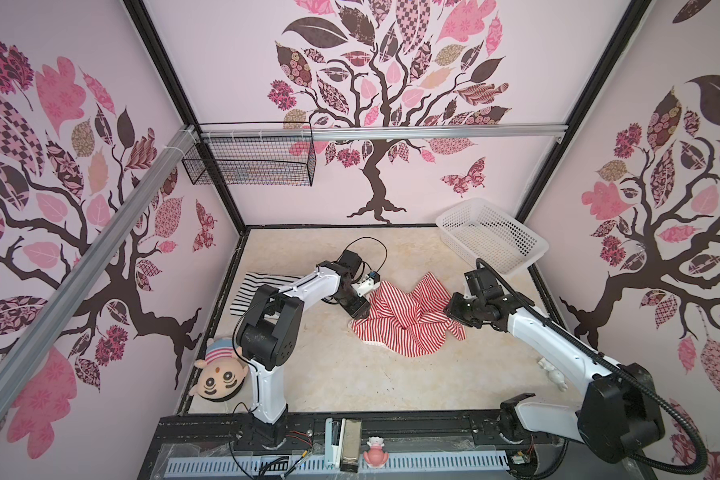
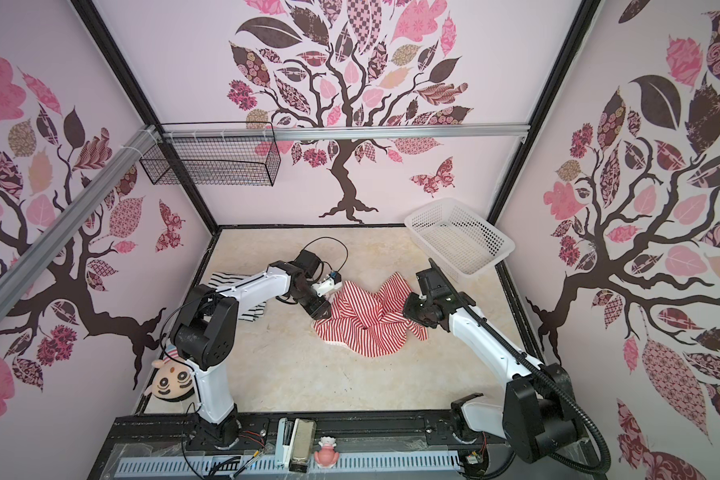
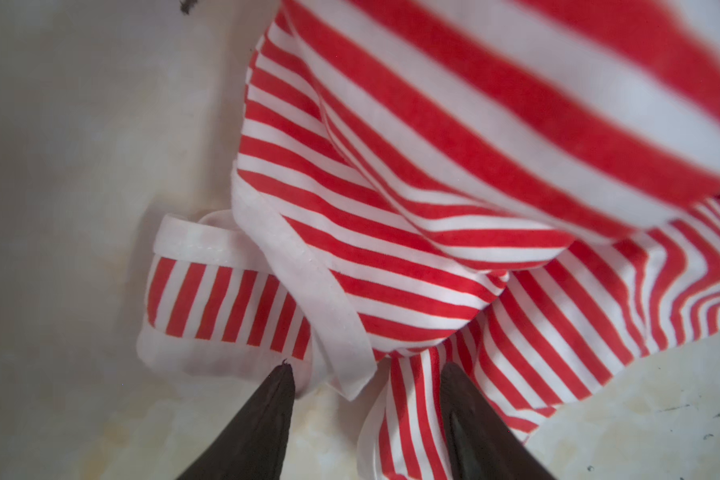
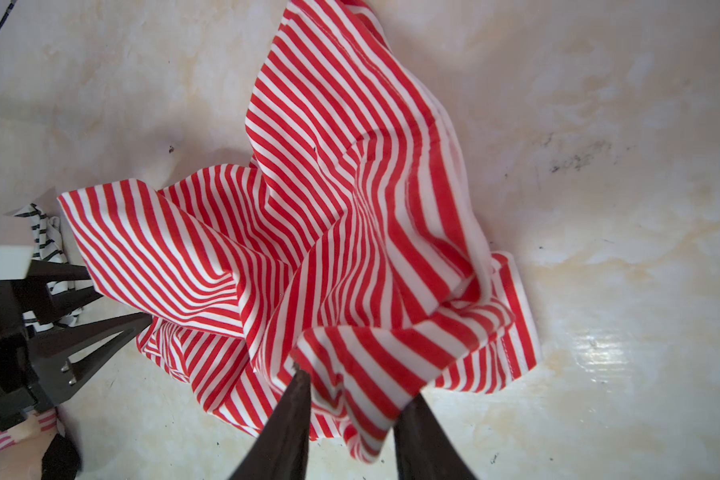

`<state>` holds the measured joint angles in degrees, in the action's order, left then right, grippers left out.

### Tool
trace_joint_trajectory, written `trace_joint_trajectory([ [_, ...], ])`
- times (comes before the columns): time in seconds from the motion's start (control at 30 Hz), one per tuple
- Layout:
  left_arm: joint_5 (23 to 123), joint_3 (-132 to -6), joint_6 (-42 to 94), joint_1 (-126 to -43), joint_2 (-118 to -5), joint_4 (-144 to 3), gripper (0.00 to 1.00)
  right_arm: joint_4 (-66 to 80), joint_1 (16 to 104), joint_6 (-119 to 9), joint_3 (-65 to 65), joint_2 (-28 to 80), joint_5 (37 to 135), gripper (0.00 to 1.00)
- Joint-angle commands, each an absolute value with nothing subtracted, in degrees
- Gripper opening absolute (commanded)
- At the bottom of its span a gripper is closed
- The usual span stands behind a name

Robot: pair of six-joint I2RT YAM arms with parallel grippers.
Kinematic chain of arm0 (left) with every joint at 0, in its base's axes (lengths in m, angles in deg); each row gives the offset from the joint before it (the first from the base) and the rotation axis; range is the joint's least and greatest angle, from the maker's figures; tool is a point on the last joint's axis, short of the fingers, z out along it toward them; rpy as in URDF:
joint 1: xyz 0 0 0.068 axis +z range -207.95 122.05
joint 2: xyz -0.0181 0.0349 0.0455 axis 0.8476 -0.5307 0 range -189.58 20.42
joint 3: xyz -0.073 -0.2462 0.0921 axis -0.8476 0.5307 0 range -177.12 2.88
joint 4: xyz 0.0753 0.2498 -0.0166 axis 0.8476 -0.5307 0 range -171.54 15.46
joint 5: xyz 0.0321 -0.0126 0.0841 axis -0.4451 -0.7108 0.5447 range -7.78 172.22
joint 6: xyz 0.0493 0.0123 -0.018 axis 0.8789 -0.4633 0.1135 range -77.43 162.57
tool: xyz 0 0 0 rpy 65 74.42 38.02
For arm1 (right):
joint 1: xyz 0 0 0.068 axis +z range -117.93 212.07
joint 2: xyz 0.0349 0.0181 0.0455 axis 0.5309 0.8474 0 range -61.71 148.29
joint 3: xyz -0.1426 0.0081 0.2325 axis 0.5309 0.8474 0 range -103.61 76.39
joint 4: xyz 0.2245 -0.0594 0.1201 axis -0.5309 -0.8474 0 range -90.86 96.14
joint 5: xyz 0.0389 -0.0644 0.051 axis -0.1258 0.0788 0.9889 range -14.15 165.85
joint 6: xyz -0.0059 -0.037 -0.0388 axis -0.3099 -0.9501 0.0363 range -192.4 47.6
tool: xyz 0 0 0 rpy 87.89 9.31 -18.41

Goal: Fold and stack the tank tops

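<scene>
1. The red-and-white striped cotton tank top with white trim [image 1: 408,324] lies crumpled in a heap on the beige marbled tabletop [image 1: 329,374], just toward 3 o'clock of its centre. It is not folded at all.
2. The black-and-white striped tank top [image 1: 267,279] lies flat at 10 o'clock, partly hidden behind the left arm. It looks already folded, though I cannot be sure.
3. Nothing is stacked, as the two tops lie apart. The white perforated plastic basket [image 1: 512,259] at 2 o'clock is empty.
4. The left gripper [image 3: 366,370] is at the heap's 9 o'clock edge, its jaws apart around the white trim.
5. The right gripper [image 4: 358,390] is at the 3 o'clock edge with a striped fold between its jaws. I cannot tell whether they pinch it.
6. Still to do, I judge: spread the red top, fold it, then stack.
7. No brand, label or legible writing shows.
</scene>
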<state>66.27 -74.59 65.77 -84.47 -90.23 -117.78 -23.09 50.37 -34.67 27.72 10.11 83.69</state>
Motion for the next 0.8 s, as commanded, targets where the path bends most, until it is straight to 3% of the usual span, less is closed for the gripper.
trace_joint_trajectory([
  [0.0, 65.7, -77.4, 67.4, -84.5, -91.1, -118.2, 0.51, -23.3, 50.5, -34.0, 27.8, 7.5, 84.4, 0.35],
  [0.03, 65.8, -77.5, 67.4, -84.5, -91.0, -118.2, 0.45, -23.3, 50.5, -33.9, 28.0, 7.3, 84.5, 0.35],
  [0.17, 65.0, -79.0, 67.8, -84.5, -90.2, -119.0, 0.05, -23.4, 50.5, -33.7, 29.3, 5.8, 85.0, 0.34],
  [0.2, 64.8, -79.6, 67.8, -84.5, -89.8, -119.1, 0.0, -23.5, 50.5, -33.6, 29.7, 5.3, 85.1, 0.34],
  [0.47, 66.9, -89.5, 67.6, -84.5, -89.7, -120.1, 0.0, -24.4, 50.5, -33.3, 33.7, 2.2, 85.0, 0.34],
  [0.77, 71.5, -111.3, 68.0, -84.8, -104.2, -121.3, 0.0, -23.8, 50.5, -32.1, 38.4, 0.5, 85.4, 0.34],
])
